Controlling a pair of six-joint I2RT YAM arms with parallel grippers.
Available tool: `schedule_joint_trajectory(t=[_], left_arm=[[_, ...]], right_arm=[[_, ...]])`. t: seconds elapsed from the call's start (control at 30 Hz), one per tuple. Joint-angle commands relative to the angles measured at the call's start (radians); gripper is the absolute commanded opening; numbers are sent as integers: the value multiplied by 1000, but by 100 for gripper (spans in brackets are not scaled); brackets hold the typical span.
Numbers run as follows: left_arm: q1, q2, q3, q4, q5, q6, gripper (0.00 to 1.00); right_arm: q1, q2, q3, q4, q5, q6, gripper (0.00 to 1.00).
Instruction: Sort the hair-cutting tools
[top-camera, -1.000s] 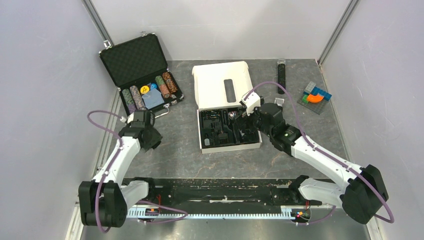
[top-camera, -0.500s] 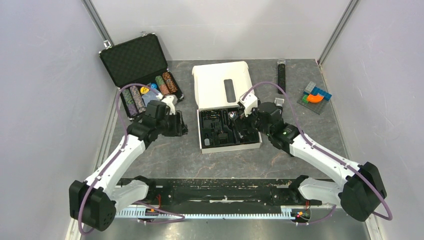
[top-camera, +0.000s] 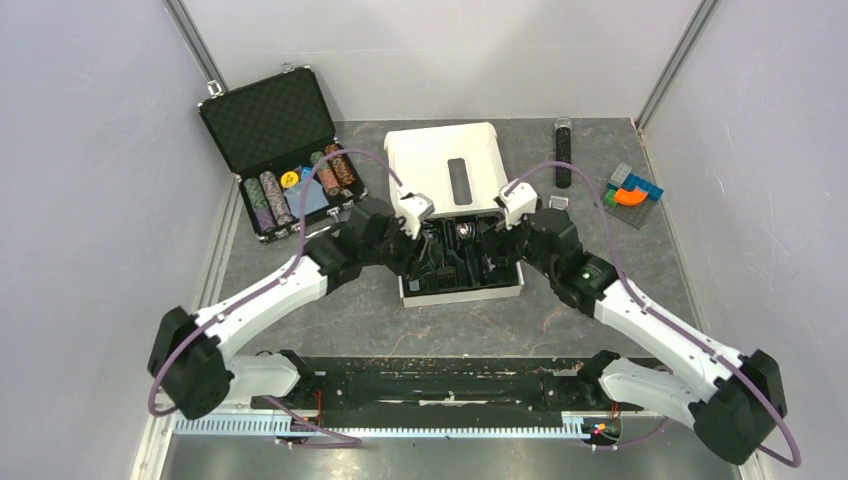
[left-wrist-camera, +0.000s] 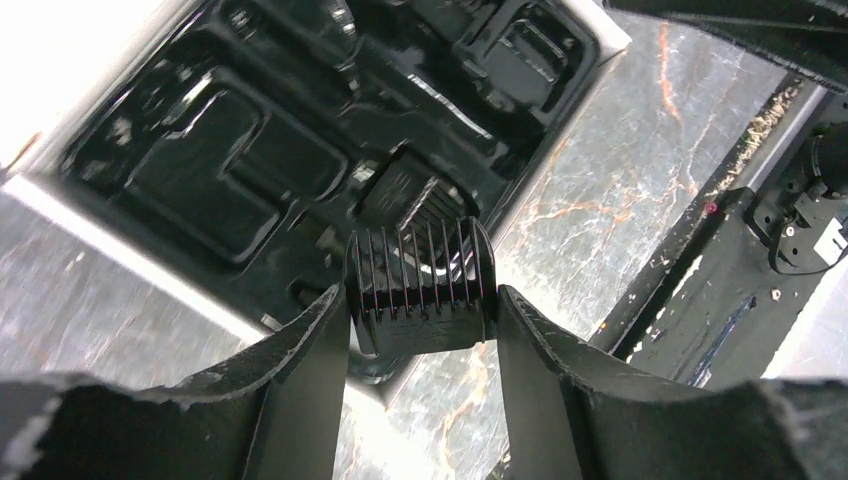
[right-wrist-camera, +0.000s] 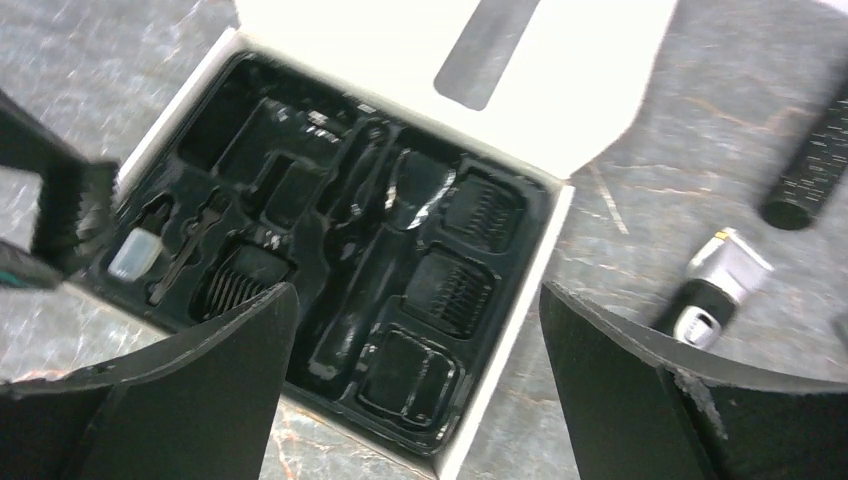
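Note:
My left gripper (left-wrist-camera: 420, 305) is shut on a black comb attachment (left-wrist-camera: 420, 265), holding it over the near-left edge of the black tray (left-wrist-camera: 210, 170) in the white box (top-camera: 425, 160). Another comb (left-wrist-camera: 408, 195) lies in a slot below it. My right gripper (right-wrist-camera: 415, 300) hangs open and empty above the tray's right side. Under it, combs (right-wrist-camera: 483, 210) (right-wrist-camera: 450, 288) fill two right-hand slots and a third (right-wrist-camera: 235, 285) lies at the left. The silver head of the clipper (right-wrist-camera: 722, 262) shows on the table right of the box, its body hidden behind my right finger (right-wrist-camera: 680, 400).
An open case of coloured chips (top-camera: 300, 185) stands at the back left. A thin black stick (top-camera: 563, 155) lies at the back right, with coloured blocks (top-camera: 632, 192) beyond it. Both grippers (top-camera: 420, 245) (top-camera: 490, 248) crowd over the box.
My left arm has swung right from beside the chip case to the box's left edge, carrying the comb. My right gripper has shifted slightly over the tray, still open.

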Motion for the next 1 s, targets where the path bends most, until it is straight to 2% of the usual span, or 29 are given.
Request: schedule_joint_trajectory(t=[0.0, 0.13, 0.27, 0.6, 0.8, 0.97], left_arm=[[-81, 114, 90, 144, 12, 120, 26], [-140, 231, 163, 210, 54, 172, 28], [-184, 355, 245, 229, 95, 225, 29], [-223, 584, 400, 206, 171, 313, 31], [-245, 661, 455, 168, 167, 379, 32], [-264, 712, 510, 76, 131, 478, 35]], right_arm=[[-3, -99, -54, 57, 218, 36, 94], [-5, -172, -121, 49, 411, 103, 95], [-6, -258, -191, 43, 521, 147, 95], [-6, -437, -275, 57, 618, 160, 95], [-6, -448, -280, 55, 609, 149, 95], [-6, -449, -275, 55, 601, 138, 96]])
